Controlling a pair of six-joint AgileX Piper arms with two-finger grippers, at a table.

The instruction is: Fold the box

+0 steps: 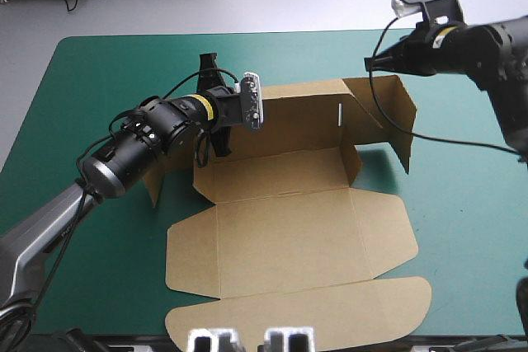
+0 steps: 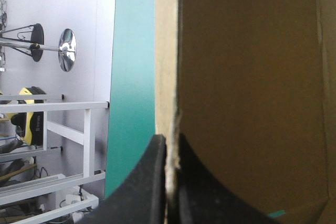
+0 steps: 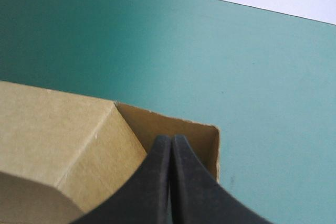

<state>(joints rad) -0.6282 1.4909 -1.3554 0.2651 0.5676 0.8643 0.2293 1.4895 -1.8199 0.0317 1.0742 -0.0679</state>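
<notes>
flat at the table's near edge lies the lid of the brown box (image 1: 289, 237), and its tray stands mid-table on the teal-green cover (image 1: 82, 80) with back and side walls raised. at the box's left side the left gripper (image 2: 167, 141) has its black fingers clamped on an upright edge of board, while at the far right corner the right gripper (image 3: 170, 137) has its fingers pressed together, tip above the raised wall
</notes>
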